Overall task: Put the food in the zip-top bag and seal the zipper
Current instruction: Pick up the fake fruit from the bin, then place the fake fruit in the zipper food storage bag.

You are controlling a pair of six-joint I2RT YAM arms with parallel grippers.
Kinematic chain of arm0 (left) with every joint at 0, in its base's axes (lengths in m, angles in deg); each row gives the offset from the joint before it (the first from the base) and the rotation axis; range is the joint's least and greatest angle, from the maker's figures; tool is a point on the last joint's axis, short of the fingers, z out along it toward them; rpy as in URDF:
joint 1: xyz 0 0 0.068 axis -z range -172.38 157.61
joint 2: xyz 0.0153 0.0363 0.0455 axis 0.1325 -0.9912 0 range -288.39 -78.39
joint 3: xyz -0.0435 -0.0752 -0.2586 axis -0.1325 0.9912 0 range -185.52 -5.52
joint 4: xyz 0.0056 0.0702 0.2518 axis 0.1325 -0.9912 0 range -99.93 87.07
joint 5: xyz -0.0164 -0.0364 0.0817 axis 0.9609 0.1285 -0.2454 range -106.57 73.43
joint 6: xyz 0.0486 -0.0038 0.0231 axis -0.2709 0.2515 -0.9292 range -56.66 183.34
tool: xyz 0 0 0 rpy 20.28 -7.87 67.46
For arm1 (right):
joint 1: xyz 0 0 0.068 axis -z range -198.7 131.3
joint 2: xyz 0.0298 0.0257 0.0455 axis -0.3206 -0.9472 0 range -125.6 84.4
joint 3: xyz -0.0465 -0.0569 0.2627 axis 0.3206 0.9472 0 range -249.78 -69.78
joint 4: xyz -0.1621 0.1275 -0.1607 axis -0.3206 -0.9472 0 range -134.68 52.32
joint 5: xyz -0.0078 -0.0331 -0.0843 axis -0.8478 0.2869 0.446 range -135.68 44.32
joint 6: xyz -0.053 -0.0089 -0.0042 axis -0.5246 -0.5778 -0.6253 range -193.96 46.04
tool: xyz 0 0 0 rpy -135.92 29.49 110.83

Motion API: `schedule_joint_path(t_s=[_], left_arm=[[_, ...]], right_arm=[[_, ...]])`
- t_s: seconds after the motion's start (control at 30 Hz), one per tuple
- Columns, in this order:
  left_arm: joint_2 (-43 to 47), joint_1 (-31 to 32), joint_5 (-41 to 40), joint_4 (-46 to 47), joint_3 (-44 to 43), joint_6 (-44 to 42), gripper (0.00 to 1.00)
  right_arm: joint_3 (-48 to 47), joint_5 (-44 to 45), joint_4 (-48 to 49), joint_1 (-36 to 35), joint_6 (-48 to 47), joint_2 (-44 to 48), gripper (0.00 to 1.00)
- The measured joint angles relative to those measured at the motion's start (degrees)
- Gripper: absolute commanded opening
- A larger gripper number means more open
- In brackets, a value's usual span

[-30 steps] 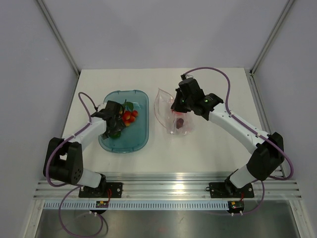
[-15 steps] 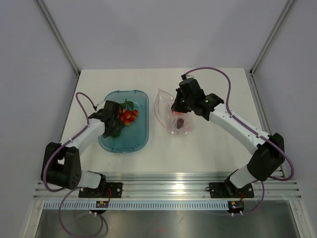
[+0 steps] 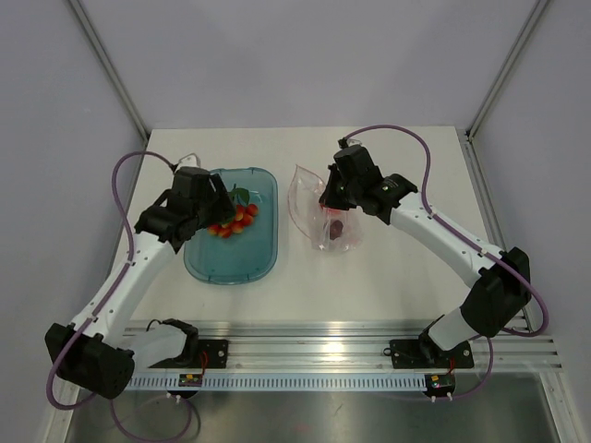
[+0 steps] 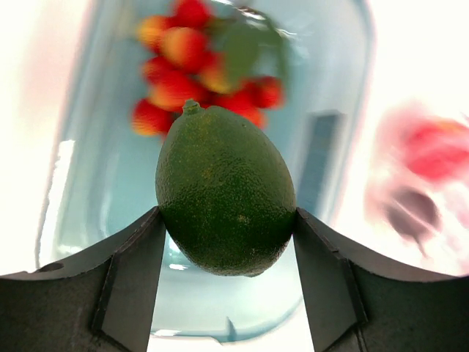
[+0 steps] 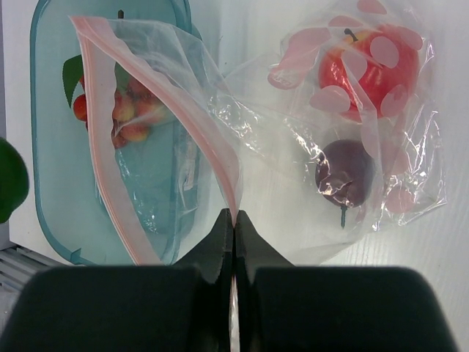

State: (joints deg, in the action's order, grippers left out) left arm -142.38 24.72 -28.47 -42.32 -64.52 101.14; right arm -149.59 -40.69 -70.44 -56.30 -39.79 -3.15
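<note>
While left hand [image 4: 225,229] holds avocado [image 4: 220,183] over tray [image 3: 257,260], right hand [image 5: 234,220] pinches zipper [image 5: 187,114].

Three lenses on one tabletop.
The top camera hangs above and behind my bases, looking down over the whole table [image 3: 397,277]. My left wrist camera looks past my left gripper [image 4: 227,224], so close that the avocado [image 4: 226,183] between the fingers fills the middle of the frame; my right wrist camera looks down past my right gripper [image 5: 234,222] onto the zip-top bag [image 5: 278,147]. All three views share the teal tray [image 3: 249,263] and its red food [image 3: 235,221].
</note>
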Motion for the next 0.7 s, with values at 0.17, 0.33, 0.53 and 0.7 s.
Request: schedule_joint_path(t_s=[0.17,0.33,0.53,0.7], left_arm=[[-1.0,9.5,5.0,-1.4,-12.5,-2.2,0.35],[-1.5,12.2,15.3,3.2,-15.5,-1.4,0.35],[-7.1,14.8,22.8,7.3,-15.5,0.7,0.35],[-12.0,16.3,25.4,9.7,-15.6,1.7,0.36]], right_arm=[[0.0,0.0,0.0,0.0,0.3,0.0,0.00],[0.0,0.0,0.0,-0.1,0.7,-0.3,0.00],[-0.3,0.0,-0.1,-0.7,0.9,-0.7,0.00],[-0.4,0.1,-0.1,-1.0,1.4,-0.7,0.00]])
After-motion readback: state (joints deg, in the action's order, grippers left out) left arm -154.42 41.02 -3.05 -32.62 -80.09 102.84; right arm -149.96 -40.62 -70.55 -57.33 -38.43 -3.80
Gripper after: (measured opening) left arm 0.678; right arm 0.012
